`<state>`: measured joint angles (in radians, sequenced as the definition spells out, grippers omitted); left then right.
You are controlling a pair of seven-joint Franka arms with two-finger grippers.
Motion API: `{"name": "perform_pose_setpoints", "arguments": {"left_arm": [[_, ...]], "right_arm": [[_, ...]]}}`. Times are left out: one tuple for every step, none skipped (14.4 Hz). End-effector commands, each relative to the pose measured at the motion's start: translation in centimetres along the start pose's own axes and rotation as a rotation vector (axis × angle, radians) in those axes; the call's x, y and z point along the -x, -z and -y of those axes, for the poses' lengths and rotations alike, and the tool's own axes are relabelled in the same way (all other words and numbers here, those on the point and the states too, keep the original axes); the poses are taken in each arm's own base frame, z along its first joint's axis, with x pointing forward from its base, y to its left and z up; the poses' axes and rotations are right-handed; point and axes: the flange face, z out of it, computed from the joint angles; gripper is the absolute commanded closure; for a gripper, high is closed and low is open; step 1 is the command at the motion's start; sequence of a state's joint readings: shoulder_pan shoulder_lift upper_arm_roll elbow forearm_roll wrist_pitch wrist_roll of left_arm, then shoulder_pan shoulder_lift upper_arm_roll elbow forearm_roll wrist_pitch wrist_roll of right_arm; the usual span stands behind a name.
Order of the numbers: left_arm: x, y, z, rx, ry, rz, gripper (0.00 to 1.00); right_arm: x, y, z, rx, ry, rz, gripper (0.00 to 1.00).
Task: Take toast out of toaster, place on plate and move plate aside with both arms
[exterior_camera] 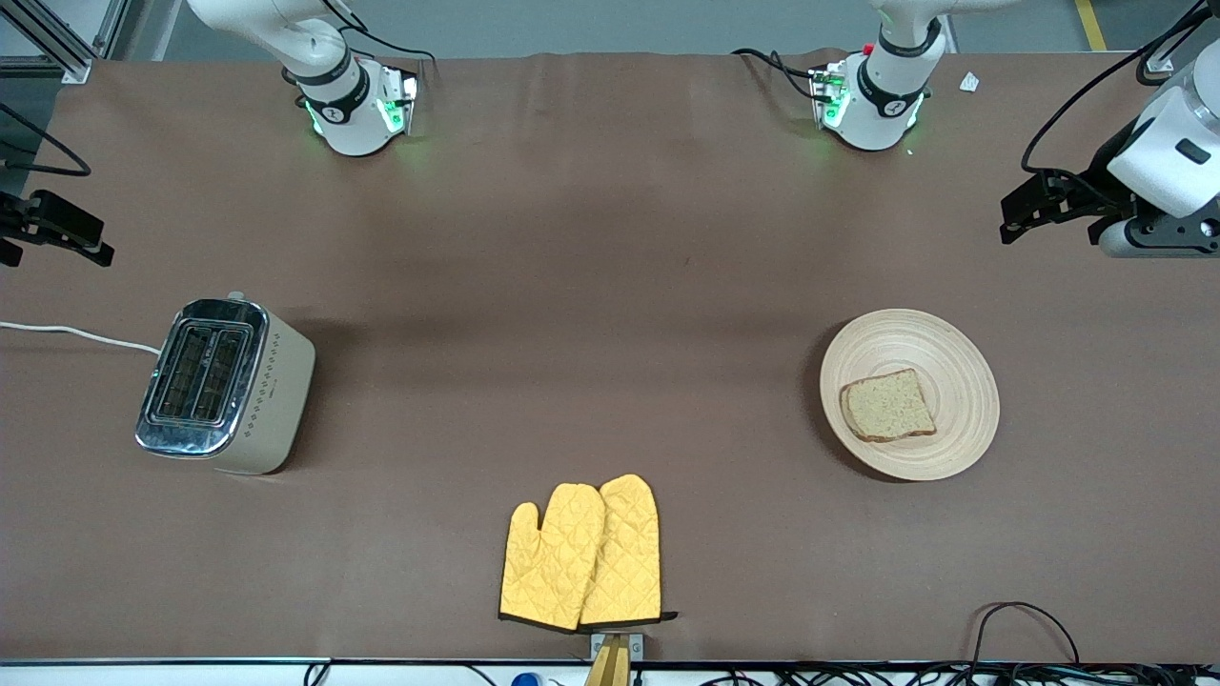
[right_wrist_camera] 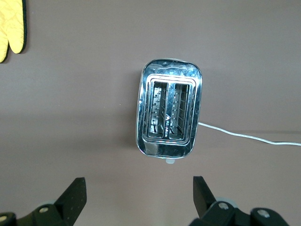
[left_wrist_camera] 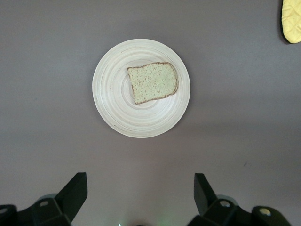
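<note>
1. Left gripper: fingers spread wide, nothing between them. It hangs in the air over bare table at the left arm's end, with the plate in its wrist view.
2. Right gripper: fingers also wide apart, empty. It hangs over bare table at the right arm's end, with the toaster in its wrist view.
3. Both arms wait, each pulled out to its own edge of the front view; the left gripper and right gripper show there only as dark shapes at the picture's sides.
4. Toast: lies flat on the plate, off-centre toward the front camera. Speckled crumb, darker crust.
5. Plate: pale wood with ring grain, on the table toward the left arm's end. No gripper touches it.
6. Toaster: stands toward the right arm's end, well apart from the plate. Both slots look empty in the right wrist view. A white cord runs off from it toward the table's edge.
7. Mitts: two yellow quilted oven mitts, overlapping, lie between toaster and plate and nearer the front camera than either.
8. Table: brown cover.
</note>
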<state>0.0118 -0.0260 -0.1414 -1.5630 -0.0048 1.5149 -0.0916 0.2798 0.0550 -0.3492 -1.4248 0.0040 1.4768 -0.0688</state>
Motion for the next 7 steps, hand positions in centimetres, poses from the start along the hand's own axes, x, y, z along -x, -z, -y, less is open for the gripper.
{"name": "perform_pose_setpoints", "arguments": {"left_arm": [[0.9,1.1,0.4,-0.014,-0.010,-0.025,0.00],[0.6,1.5,0.4,-0.014,-0.009,-0.035,0.00],[0.1,1.3,0.4,-0.012,-0.007,-0.029,0.00],[0.0,1.4,0.4,-0.010,-0.006,-0.026,0.00],[-0.1,1.5,0.5,-0.009,-0.004,-0.028,0.00],[-0.3,1.1,0.5,-0.011,-0.004,-0.020,0.00],[-0.4,1.0,0.5,-0.010,0.000,-0.017,0.00]], "right_arm": [[0.3,0.1,0.0,-0.021,-0.010,-0.001,0.00],[0.3,0.1,0.0,-0.021,-0.010,-0.001,0.00],[0.3,0.1,0.0,-0.021,-0.010,-0.001,0.00],[0.3,0.1,0.0,-0.021,-0.010,-0.001,0.00],[0.3,0.1,0.0,-0.021,-0.010,-0.001,0.00],[0.3,0.1,0.0,-0.021,-0.010,-0.001,0.00],[0.3,0.1,0.0,-0.021,-0.010,-0.001,0.00]]}}
